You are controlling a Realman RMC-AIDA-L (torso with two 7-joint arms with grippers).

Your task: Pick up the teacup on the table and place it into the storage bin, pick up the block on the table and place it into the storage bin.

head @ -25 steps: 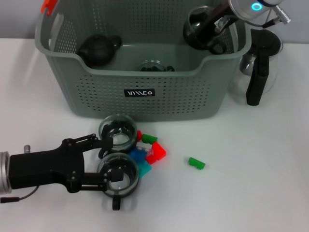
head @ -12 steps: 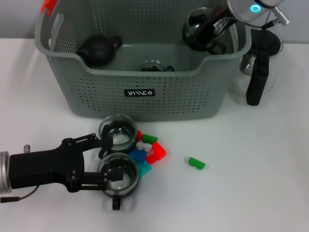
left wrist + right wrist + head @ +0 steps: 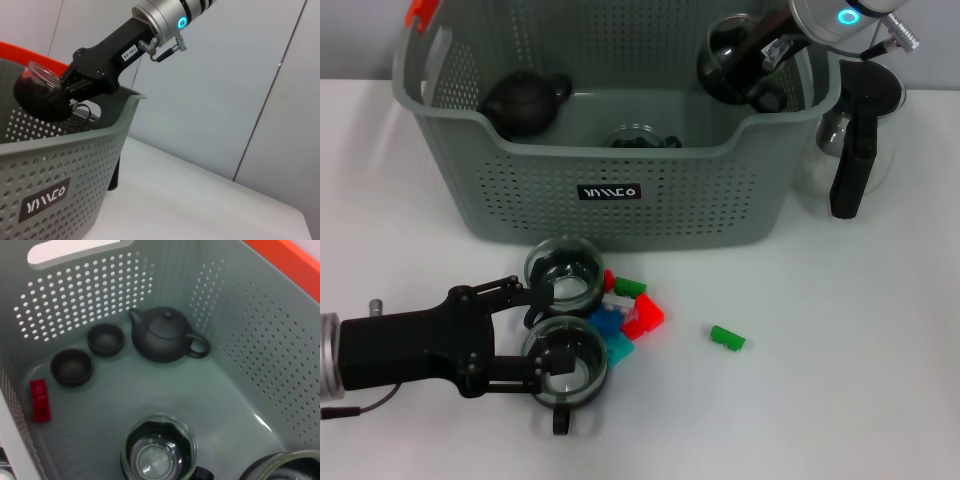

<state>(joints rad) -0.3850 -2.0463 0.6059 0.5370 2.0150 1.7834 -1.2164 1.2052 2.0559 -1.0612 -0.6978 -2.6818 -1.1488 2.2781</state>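
Fingers: your left gripper (image 3: 542, 335) is spreading above a glass teacup (image 3: 565, 362) near the front edge | blocks (image 3: 630, 312) crowding beside | right gripper (image 3: 760, 62) is clamping a cup (image 3: 728, 55) over the storage bin (image 3: 620, 190).

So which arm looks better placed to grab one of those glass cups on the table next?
The left. Its pincer already hovers over the table beside the two glass cups, while the right pincer holds another cup over the storage bin.
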